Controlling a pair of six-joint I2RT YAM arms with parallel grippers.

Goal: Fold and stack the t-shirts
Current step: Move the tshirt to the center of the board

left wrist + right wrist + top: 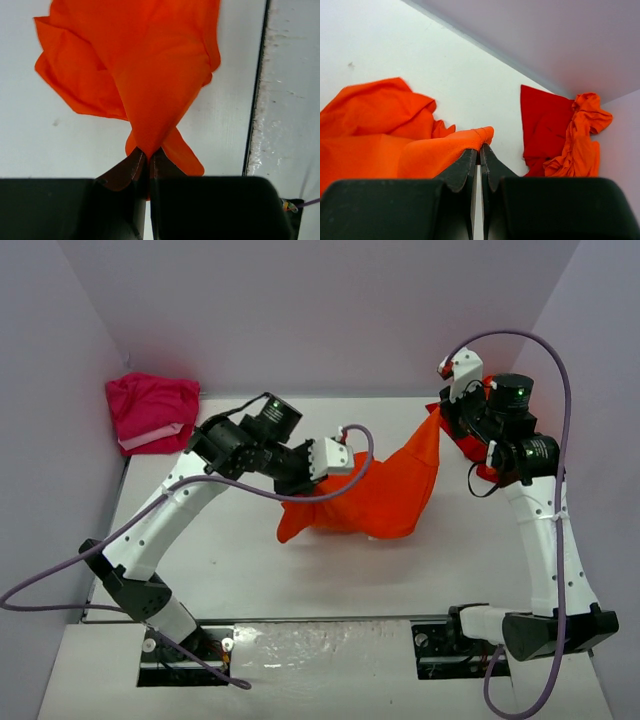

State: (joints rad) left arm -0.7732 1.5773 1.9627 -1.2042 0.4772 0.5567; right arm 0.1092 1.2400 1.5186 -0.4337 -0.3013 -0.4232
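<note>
Left gripper (pixel 148 156) clamped on orange shirt (pixel 385 495) corner; right gripper (pixel 481 149) pinches another edge, shirt raised over table (pixel 250 560) centre. Step: spreading. Next, likely: pull taut, lay flat. Pink shirt (pixel 150 410) at far left corner.

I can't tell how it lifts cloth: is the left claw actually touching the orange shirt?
Touching. The left wrist view shows the left gripper shut on a bunched corner of the orange shirt, cloth pinched between its jaws.
</note>
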